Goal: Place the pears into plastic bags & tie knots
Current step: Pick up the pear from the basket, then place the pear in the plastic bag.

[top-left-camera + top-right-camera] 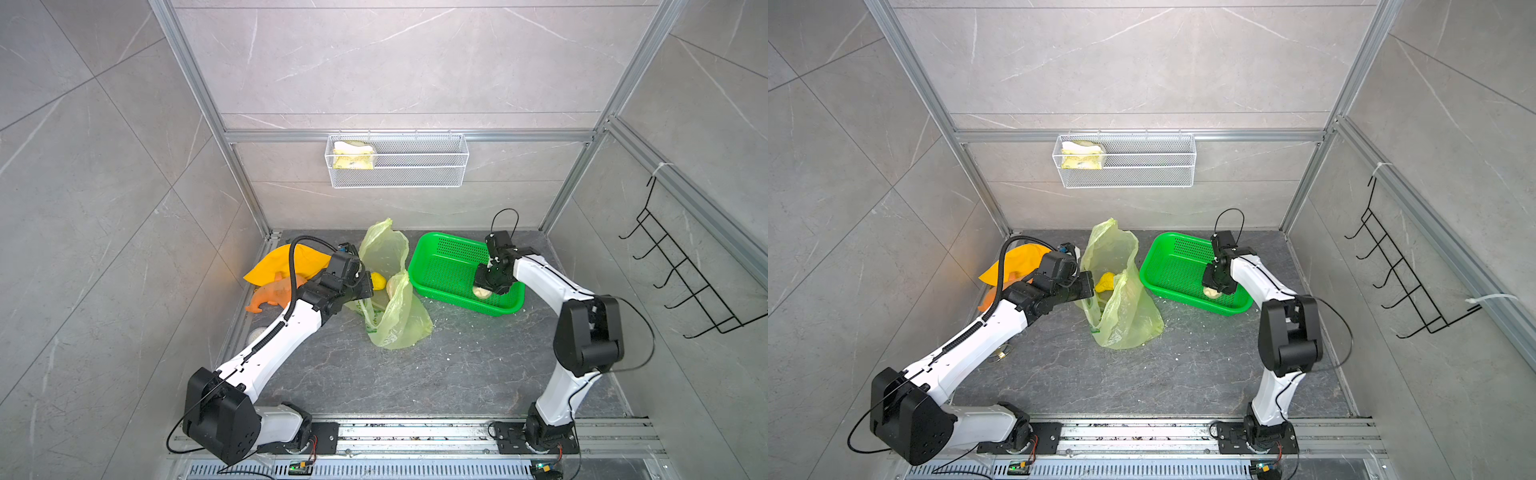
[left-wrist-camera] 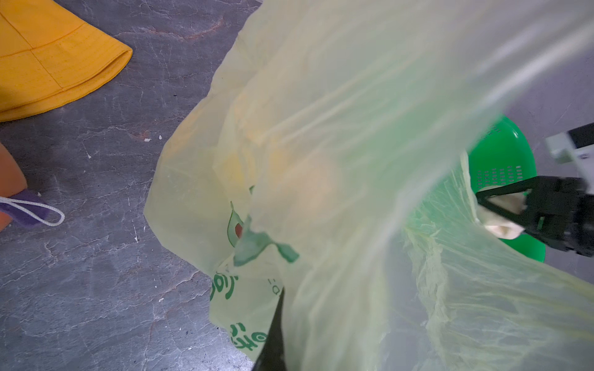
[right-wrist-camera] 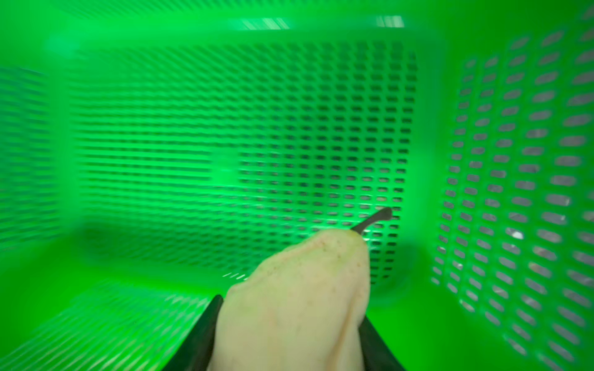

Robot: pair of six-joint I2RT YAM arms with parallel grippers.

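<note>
Green all round: pinching cream pear [image 3: 295, 298] in right gripper [image 3: 291, 321] inside green basket [image 1: 436, 249], stem aimed away along the fingers. Holding plastic bag [image 1: 399, 324] rim in left gripper [image 1: 368, 286], pressed together, just beside basket, leftward. Probably lift, then carry across.

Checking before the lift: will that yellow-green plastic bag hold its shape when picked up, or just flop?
Probably floppy: the plastic bag is thin, translucent and crumpled, sagging in folds. Likely very light itself, though the yellow fruit inside would pull it down.
</note>
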